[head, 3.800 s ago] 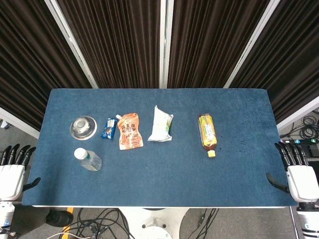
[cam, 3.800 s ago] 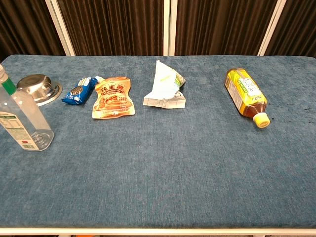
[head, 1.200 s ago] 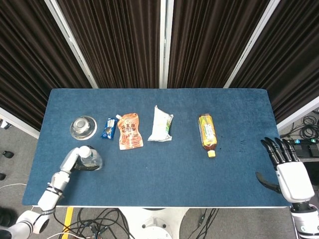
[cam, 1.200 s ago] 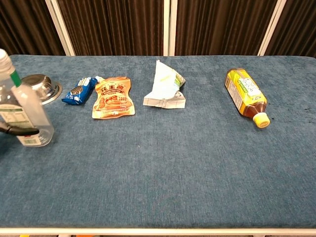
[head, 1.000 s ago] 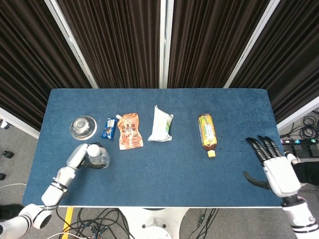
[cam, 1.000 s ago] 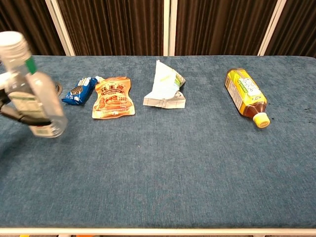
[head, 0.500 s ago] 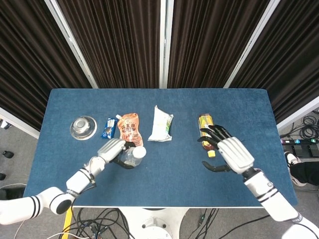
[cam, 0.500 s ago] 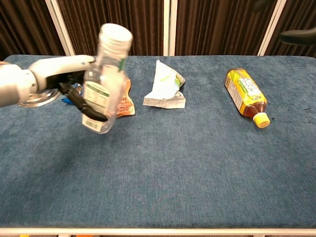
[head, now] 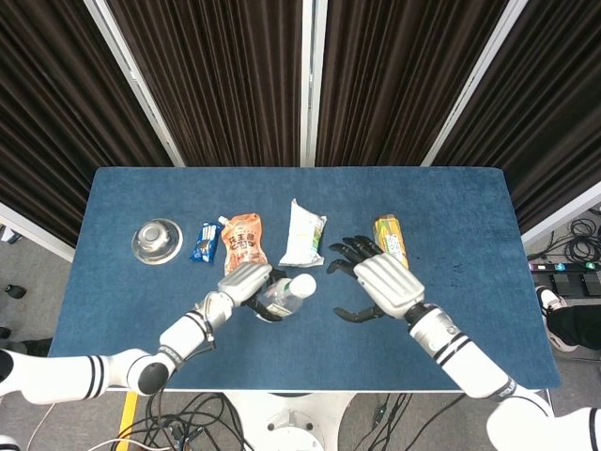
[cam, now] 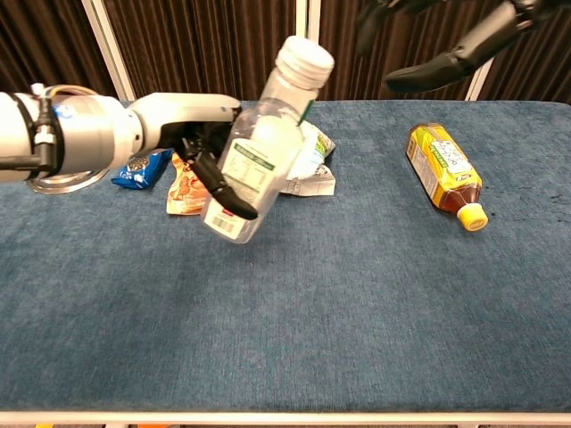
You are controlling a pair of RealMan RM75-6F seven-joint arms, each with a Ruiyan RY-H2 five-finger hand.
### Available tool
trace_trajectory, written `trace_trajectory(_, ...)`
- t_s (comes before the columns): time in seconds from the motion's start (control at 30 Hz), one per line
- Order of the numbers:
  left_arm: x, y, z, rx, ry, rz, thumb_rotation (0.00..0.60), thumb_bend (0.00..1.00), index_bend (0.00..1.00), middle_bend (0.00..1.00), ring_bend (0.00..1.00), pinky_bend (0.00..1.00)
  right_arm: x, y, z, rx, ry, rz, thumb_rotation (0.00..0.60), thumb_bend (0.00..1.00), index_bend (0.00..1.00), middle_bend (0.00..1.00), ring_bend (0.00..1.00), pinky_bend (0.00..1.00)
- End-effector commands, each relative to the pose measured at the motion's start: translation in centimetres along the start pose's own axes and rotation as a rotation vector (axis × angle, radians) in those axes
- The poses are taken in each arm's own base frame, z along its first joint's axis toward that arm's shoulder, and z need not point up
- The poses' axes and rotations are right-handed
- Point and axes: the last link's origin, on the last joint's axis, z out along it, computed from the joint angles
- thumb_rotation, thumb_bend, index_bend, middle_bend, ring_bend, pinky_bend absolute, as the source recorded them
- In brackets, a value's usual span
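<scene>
Left hand grips the clear water bottle around its middle, fingers wrapped on the label. The bottle is off the desk, tilted, white cap pointing up and toward the robot's right. In the head view the bottle hangs over the desk's front middle, just in front of the orange pouch and the white packet.

Right hand holds nothing, fingers spread apart, palm facing the bottle's cap end, near it but not touching. In the chest view only its dark fingers show at the top edge, above the desk and apart from the cap.

Progress, as a judgement: the pick-up part looks done, since the bottle is lifted and carried in the left hand. The meeting of the two hands is not done; the right hand has no contact with cap or body. What looks left is closing that gap and getting a hold on the cap end, whether to take the bottle or twist the cap, cannot tell which.

Other things lie untouched: steel bowl and blue snack pack at the left, yellow tea bottle on its side at the right, partly hidden behind the right hand in the head view.
</scene>
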Motion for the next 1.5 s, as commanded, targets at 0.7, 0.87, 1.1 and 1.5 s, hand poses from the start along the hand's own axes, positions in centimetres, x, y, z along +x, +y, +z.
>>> trace_trajectory(0.7, -1.2, 1.7, 0.5, -0.015, -0.018, 0.013, 0.600, 0.04, 0.59, 0.61, 0.52, 0.54, -0.7, -1.7, 0.2, 0.036, -0.016, -0.003, 0.415, 0.19, 0.30, 0.09, 0.00, 0.00)
trace_trajectory(0.87, -1.5, 1.8, 0.6, -0.020, -0.024, 0.018, 0.600, 0.04, 0.59, 0.61, 0.52, 0.54, -0.7, -1.7, 0.0, 0.041, -0.020, -0.002, 0.416, 0.19, 0.30, 0.09, 0.00, 0.00)
trace_trajectory(1.1, -1.5, 1.9, 0.8, -0.017, -0.029, 0.022, 0.600, 0.04, 0.59, 0.61, 0.52, 0.54, -0.9, -2.3, 0.0, 0.064, -0.039, -0.005, 0.416, 0.19, 0.30, 0.09, 0.00, 0.00)
trace_trajectory(1.5, -1.8, 1.7, 0.9, -0.014, -0.042, 0.024, 0.600, 0.04, 0.59, 0.61, 0.52, 0.54, -1.1, -2.5, 0.0, 0.083, -0.025, -0.016, 0.416, 0.19, 0.30, 0.09, 0.00, 0.00)
